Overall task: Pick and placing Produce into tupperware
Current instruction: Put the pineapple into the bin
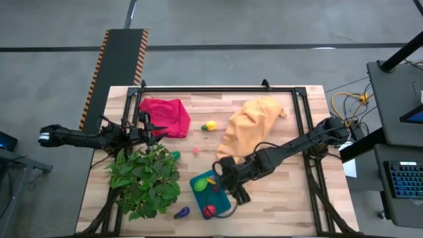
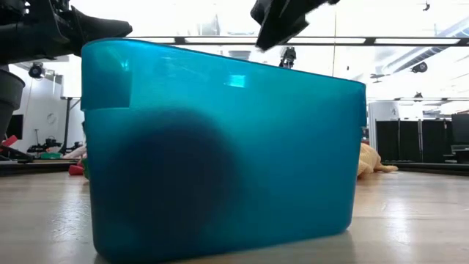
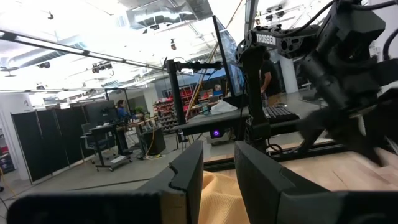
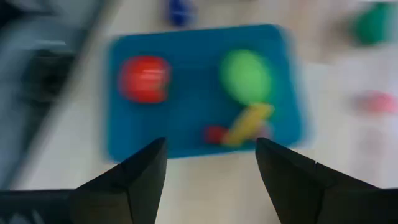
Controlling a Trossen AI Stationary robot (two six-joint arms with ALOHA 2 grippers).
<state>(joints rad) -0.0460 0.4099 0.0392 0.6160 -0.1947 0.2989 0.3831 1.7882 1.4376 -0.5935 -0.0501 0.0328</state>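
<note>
- Teal plastic container (image 1: 210, 193) is sitting at the near edge of the wooden table (image 1: 277, 205), partly covered in the high view by the right gripper (image 1: 228, 187).
- Low view is about half filled with the container's wall (image 2: 220, 147); a dark blur is showing through it, and what it is cannot be made out.
- Right wrist view is blurring, yet it is showing a red piece (image 4: 144, 79), a green piece (image 4: 246, 73) and a yellow piece (image 4: 249, 122) lying inside the container (image 4: 186, 124).
- Right gripper (image 4: 210, 165) is hovering above the container's edge, fingers parted, grasping nothing.
- Purple piece (image 1: 182, 212) is lying on the table just beside the container; a yellow-green piece (image 1: 210, 125) and a small pink piece (image 1: 195, 150) are lying farther back, between the red cloth (image 1: 165, 115) and the orange cloth (image 1: 248, 125).
- Leafy plant (image 1: 144, 180) is standing left of the container.
- Left gripper (image 1: 155, 131) is waiting by the red cloth, well apart from the container; its fingers (image 3: 186, 171) are standing narrowly apart with nothing between them.
</note>
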